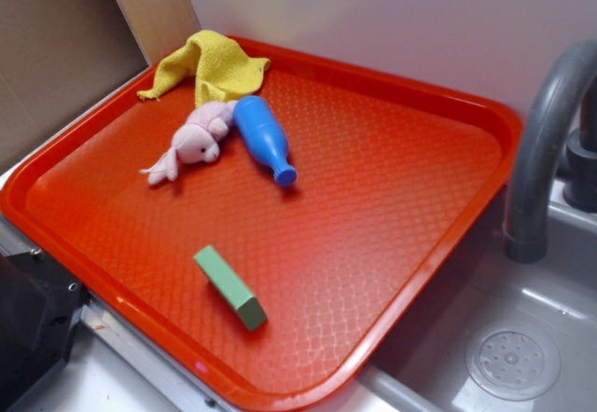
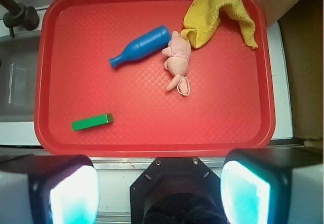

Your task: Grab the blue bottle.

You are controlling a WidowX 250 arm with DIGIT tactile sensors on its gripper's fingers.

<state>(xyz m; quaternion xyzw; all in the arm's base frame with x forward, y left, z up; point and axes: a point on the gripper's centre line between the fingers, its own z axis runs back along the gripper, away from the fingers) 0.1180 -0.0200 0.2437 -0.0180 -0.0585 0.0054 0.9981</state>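
Nothing done yet: blue bottle (image 2: 141, 46) lies untouched on red tray (image 2: 152, 122), touching pink plush (image 2: 177, 62). Hand (image 2: 159, 186) released, well short of bottle; approach & grasp left.

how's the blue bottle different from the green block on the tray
The blue bottle is rounded, with a fat body tapering to a narrow neck; the green block is a flat-sided rectangular bar. The bottle lies touching the pink plush toy; the block lies alone near the opposite edge of the red tray. Both lie on their sides on the tray, untouched.
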